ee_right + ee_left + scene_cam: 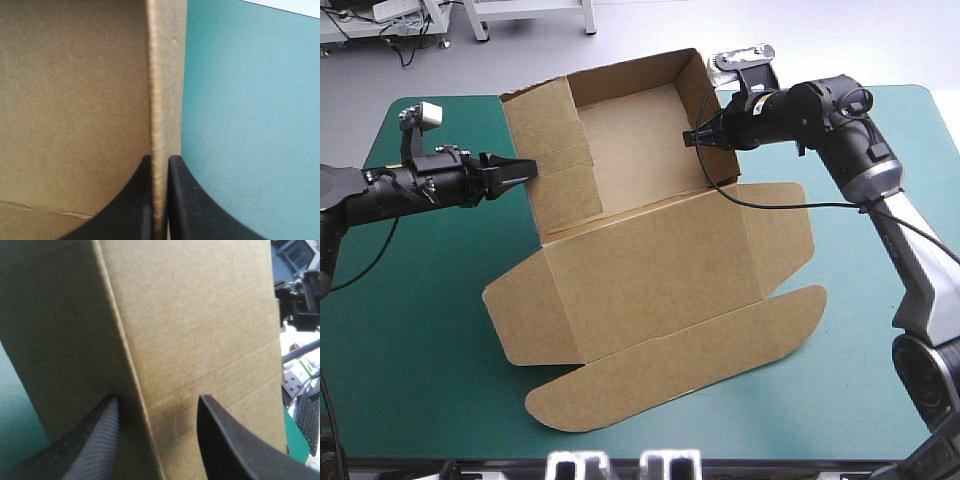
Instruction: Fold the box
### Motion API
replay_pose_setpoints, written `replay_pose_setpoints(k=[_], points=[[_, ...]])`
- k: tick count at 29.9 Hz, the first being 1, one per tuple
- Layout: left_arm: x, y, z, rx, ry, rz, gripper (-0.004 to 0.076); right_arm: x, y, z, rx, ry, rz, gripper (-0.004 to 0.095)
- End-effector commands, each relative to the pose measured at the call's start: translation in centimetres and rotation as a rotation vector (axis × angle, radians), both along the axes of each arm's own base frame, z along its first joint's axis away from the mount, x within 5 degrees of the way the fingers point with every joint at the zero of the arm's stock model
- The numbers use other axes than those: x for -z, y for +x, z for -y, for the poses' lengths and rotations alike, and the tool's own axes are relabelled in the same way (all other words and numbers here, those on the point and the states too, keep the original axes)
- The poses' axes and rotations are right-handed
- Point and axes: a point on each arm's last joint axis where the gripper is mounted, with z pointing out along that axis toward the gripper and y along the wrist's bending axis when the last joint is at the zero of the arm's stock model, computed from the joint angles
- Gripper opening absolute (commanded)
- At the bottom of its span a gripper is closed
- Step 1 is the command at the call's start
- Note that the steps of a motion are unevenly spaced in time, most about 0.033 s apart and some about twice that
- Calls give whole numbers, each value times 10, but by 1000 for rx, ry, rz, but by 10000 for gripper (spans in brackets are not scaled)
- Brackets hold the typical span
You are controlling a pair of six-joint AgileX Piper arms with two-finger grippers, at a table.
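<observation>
Brown board, high view: the box point(650, 270) lies askew in the middle of the teal-green bench point(410, 330). Its tray is at the far side with walls raised, and the lid point(660, 300) is flat toward the near edge with its flaps spread.
Left arm, high view: the left pincer point(523, 170) reaches in level and meets the tray's left wall point(540, 130) from outside.
Right arm, high view: the right pincer point(698, 135) sits on the top edge of the right wall point(697, 80).
Left wrist view: the pincer is spread, with a raised crease of the board running up between the two black fingers. It clamps nothing.
Right wrist view: the pincer is pressed all but together, pinching the right wall's edge. The tray's inside is on one side and bare bench on the other.
Step in hand: probably turning the left wall's panel inward and tucking it down while the right side is held.
Doing it well: use the right pinch as a firm anchor so the tray cannot slide. Push the left panel along its crease, not across it. Go slowly, so the raised walls do not spring open.
Risk: a spread pincer may skid off the slanted board.
</observation>
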Motion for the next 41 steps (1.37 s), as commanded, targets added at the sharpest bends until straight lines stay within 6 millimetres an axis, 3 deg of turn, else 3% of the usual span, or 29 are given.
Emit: replay_pose_setpoints(k=[1,8,13,17,21,27,32,36,41], points=[[-19,-4,2,-58,-32,59,349,-34,-17,-5,-16,161,70,4],[-8,8,-8,-158,48,27,349,-34,-31,-30,-86,181,51,4],[2,16,-9,-155,51,-14,341,-42,-37,-34,-87,218,70,3],[8,22,-11,-158,54,-35,204,-50,-43,-31,-85,233,85,3],[14,28,-13,-160,94,-17,-8,-58,-54,-27,-96,251,81,3],[16,29,-15,-166,135,-12,-9,-59,-62,-23,-108,216,48,3],[12,24,2,-98,158,-4,-9,-51,-62,-15,-47,131,-11,3],[8,19,33,-45,315,-8,-9,-42,-62,-10,0,66,-63,3],[5,20,65,-63,417,72,-9,-10,-51,-5,97,-29,-117,1]])
